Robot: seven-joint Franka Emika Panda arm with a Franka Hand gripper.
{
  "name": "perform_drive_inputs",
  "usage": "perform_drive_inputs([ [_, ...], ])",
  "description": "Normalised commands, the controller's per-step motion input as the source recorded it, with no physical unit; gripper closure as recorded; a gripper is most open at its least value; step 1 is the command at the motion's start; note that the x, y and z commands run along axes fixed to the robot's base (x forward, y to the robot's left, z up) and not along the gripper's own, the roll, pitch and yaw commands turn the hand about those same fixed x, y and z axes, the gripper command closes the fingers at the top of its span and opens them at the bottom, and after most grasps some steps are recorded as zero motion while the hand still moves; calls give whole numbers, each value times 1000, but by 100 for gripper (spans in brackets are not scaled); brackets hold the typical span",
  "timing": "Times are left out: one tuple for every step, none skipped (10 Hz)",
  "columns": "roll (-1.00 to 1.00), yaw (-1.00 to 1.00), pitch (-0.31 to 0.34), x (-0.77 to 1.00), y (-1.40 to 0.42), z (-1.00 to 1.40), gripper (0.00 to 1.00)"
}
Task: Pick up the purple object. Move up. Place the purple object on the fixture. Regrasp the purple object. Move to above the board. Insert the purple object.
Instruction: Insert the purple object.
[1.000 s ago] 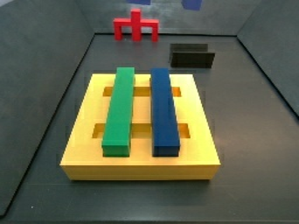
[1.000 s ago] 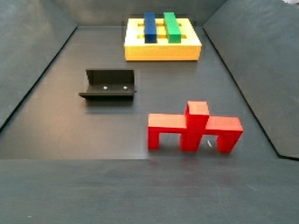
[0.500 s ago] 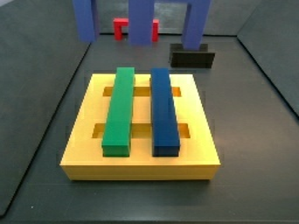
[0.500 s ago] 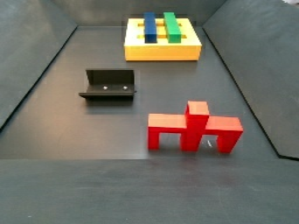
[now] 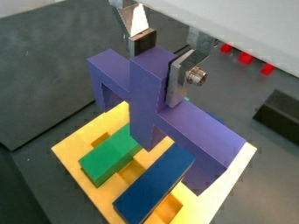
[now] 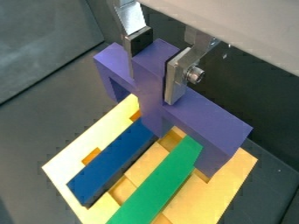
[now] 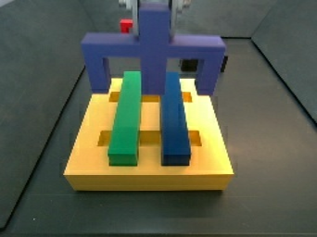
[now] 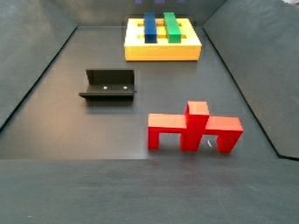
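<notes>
My gripper (image 5: 162, 61) is shut on the upright stem of the purple object (image 5: 176, 114), a blocky cross-shaped piece with two legs pointing down. In a side view the gripper (image 7: 155, 6) holds the purple object (image 7: 152, 51) just above the far end of the yellow board (image 7: 87, 139). The board carries a long green bar (image 7: 125, 116) and a long blue bar (image 7: 175, 116). In both wrist views the piece (image 6: 198, 118) hangs over the bars and slots. The black fixture (image 8: 108, 85) stands empty on the floor; it also shows behind the purple piece (image 7: 186, 66).
A red cross-shaped piece (image 8: 193, 129) stands on the dark floor away from the board (image 8: 163, 51); a bit of it peeks out behind the purple piece (image 7: 125, 25). Dark walls enclose the floor on the sides.
The purple object has come down in the gripper, from out of a side view, through its top edge, to just above the board's far end. Nothing else moved.
</notes>
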Motion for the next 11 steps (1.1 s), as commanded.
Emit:
perform_drive_inputs([
  [134,0,0,66,-269,-334,100],
  [180,0,-33,89,-311,-280,100],
  [240,17,-73,66,-266,-220,100],
  [253,51,-130,0,-217,-166,100],
  [211,86,-219,0,-177,-171,100],
  [184,86,-276,-3,-134,-277,100],
  [177,86,-314,-71,-106,-283,100],
  [183,80,-306,-60,-100,-197,100],
  [187,60,-246,-40,-63,-94,100],
  [89,26,-179,0,-51,-134,100],
  [30,14,-180,0,-34,-180,100],
])
